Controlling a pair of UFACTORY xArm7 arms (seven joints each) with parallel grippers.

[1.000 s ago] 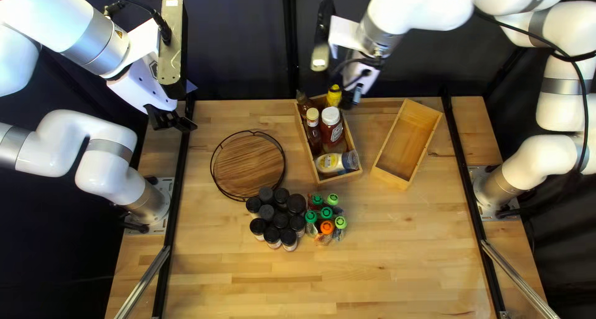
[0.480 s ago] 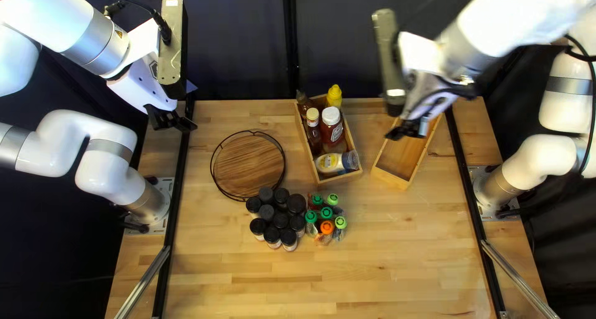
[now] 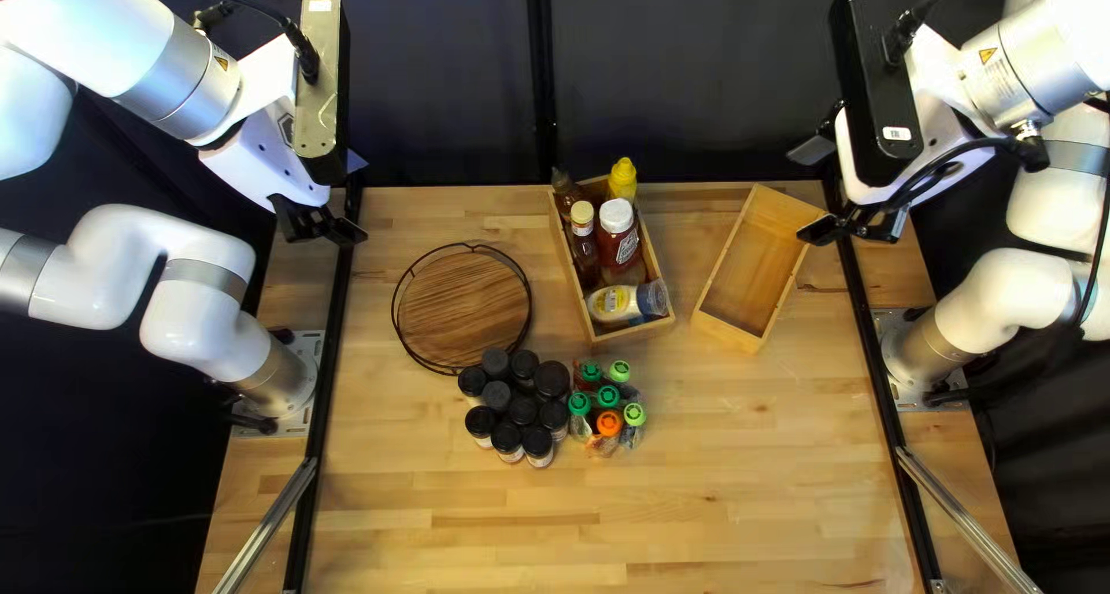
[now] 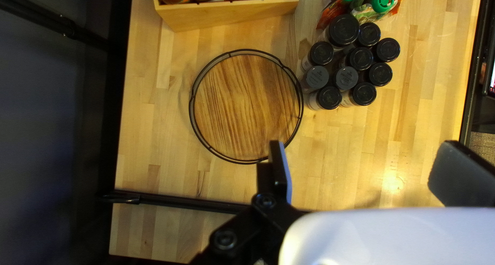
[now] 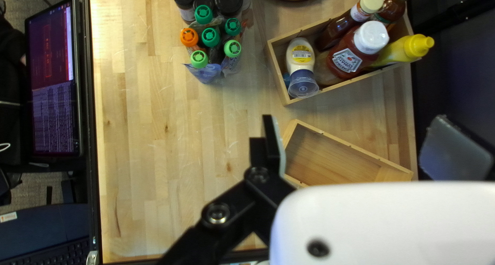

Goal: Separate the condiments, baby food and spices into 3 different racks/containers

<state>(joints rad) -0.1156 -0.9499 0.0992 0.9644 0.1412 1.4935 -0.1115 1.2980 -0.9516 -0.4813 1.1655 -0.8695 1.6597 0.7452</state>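
Right gripper (image 3: 853, 229) farther from condiments (image 3: 619, 247)

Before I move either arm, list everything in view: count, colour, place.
spice jars: 10, black lids, mid-table
pouches: 6, three green, two light green, one orange cap, beside the jars
condiment bottles: 5, three red-brown, one yellow, one pale lying down, in first box
first box: 1, light wood, table's far side
second box: 1, light wood, right of first
round rack: 1, brown, black wire rim, left of first box
table: 1, light wood
curtain: dark, behind table
rails: 2, black, table sides
screen: 1, lit, beyond table's near edge
keyboard: 1, dark, near screen
arms: 2, white, one each side
left gripper: 1, black, open
right gripper: 1, black, open
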